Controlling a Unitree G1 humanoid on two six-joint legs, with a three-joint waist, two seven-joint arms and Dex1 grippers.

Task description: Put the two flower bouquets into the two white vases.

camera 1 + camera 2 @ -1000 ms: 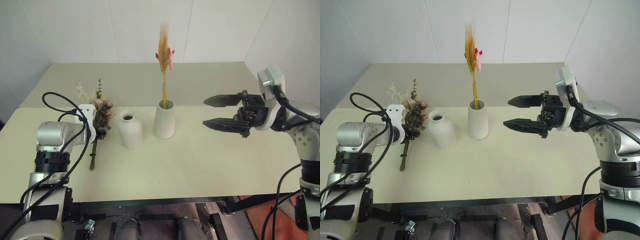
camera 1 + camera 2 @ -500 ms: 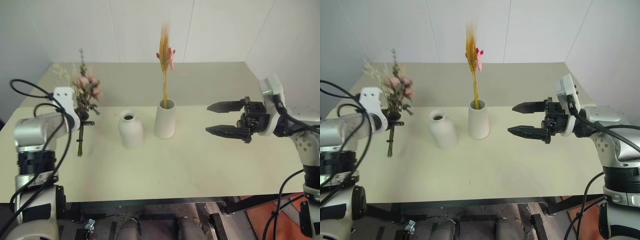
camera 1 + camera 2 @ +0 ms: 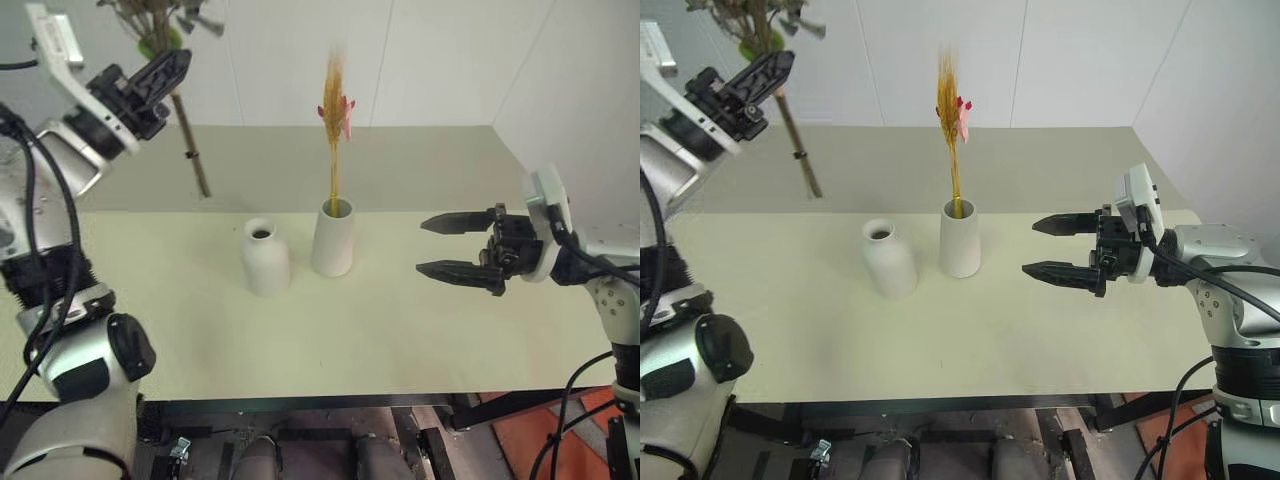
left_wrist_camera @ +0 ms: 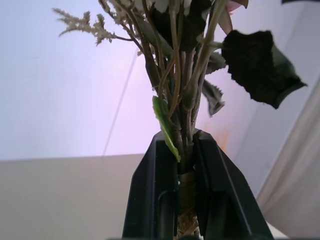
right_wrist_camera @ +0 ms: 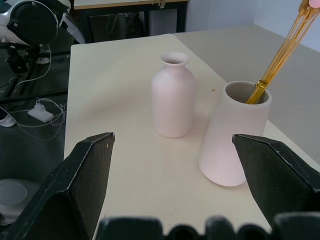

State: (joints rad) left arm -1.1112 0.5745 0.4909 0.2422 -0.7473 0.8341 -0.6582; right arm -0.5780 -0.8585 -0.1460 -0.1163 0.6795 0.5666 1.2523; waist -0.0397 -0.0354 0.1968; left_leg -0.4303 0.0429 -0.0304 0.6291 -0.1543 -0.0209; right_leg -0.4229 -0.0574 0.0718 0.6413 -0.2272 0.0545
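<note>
I have the left gripper [image 3: 172,66] raised high over the table's left side, its two black fingers clamped tight on the bound stems of the bushy bouquet [image 4: 182,95]. Up close I see thin woody stems, a feathery pale sprig, serrated dark leaves and a hint of pink petal at the top; the bare stem ends [image 3: 197,172] hang down at a slant, clear of the matte cream table [image 3: 400,330].

The right gripper [image 3: 452,246] hovers level over the table's right side, pointing toward the vases, its tapered black fingers spread wide with nothing between them.

Near the middle of the table stand the two matte white ceramic vases, just beside each other but apart. The short bottle-shaped vase [image 3: 265,257] is rounded with a narrow neck, and its mouth is empty. The taller cone vase [image 3: 333,238] tapers upward to its wide mouth and holds the thin bunch [image 3: 334,110]: glossy yellow stems, a golden plume and small pink blossoms, standing nearly upright.
</note>
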